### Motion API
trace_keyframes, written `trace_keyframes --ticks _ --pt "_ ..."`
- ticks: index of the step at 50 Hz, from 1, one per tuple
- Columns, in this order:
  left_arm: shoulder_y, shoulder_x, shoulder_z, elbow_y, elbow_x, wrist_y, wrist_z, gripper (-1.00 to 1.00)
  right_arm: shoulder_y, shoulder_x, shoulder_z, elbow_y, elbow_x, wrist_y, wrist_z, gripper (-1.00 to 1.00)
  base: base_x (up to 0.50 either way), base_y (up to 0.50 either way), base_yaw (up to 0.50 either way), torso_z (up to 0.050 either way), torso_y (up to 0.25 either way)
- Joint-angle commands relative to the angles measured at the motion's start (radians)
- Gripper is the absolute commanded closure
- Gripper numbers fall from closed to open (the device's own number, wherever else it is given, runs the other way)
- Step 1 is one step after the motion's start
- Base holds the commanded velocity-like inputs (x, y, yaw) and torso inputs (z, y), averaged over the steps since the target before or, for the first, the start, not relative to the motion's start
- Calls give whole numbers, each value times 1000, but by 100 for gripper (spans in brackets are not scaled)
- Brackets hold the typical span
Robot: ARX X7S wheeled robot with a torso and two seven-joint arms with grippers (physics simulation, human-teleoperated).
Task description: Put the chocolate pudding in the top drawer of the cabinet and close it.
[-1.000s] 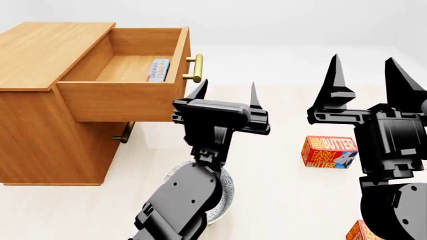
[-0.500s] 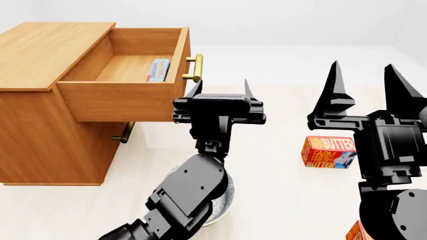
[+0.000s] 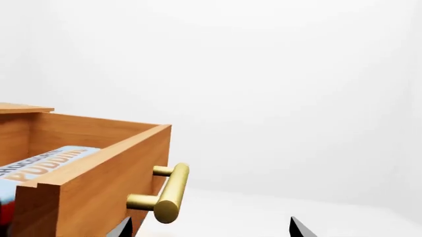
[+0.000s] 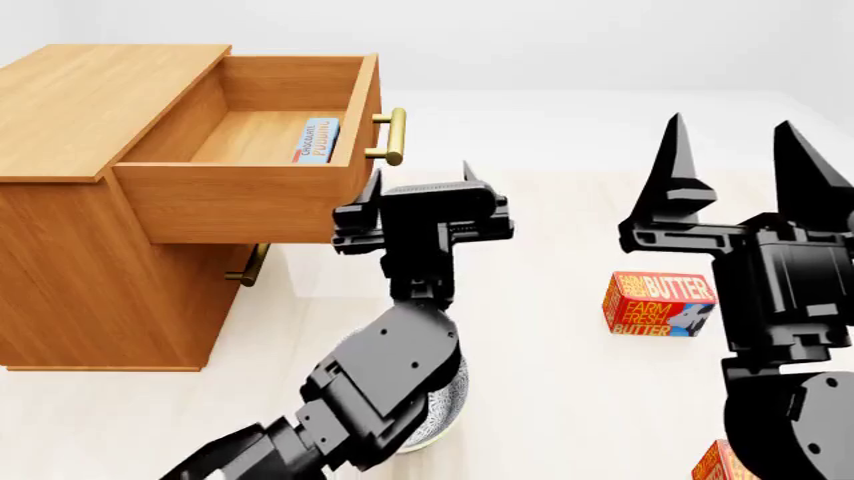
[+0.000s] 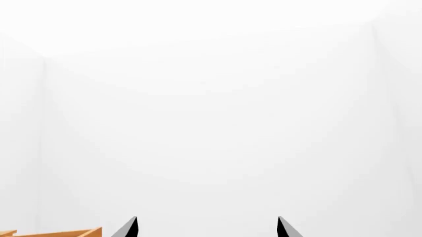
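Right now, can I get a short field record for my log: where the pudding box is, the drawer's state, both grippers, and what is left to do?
pudding: small flat light-blue chocolate pudding box lies inside the drawer, against its front wall
drawer: top honey-brown wooden drawer is pulled out, open
handle: brass bar handle, untouched
left gripper: open, empty, just beside the drawer front below the handle
right gripper: open, empty, raised
nearby: red-orange butter box on the floor
remaining: close the drawer
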Motion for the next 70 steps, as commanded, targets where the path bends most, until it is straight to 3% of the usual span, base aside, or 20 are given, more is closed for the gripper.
trace_keyframes --ticks 1,39,70 --pt "-42 1 66 -50 -43 11 -76 -100 2 6 7 -8 9 7 -5 -100 0 0 0 0 0" --pt "-121 2 213 -166 -152 50 -250 -100 -24 -18 24 20 3 6 -12 -100 0 0 0 0 0" --pt "-142 -27 213 -191 -185 77 -336 -100 -23 -7 40 4 11 25 -19 -100 0 0 0 0 0"
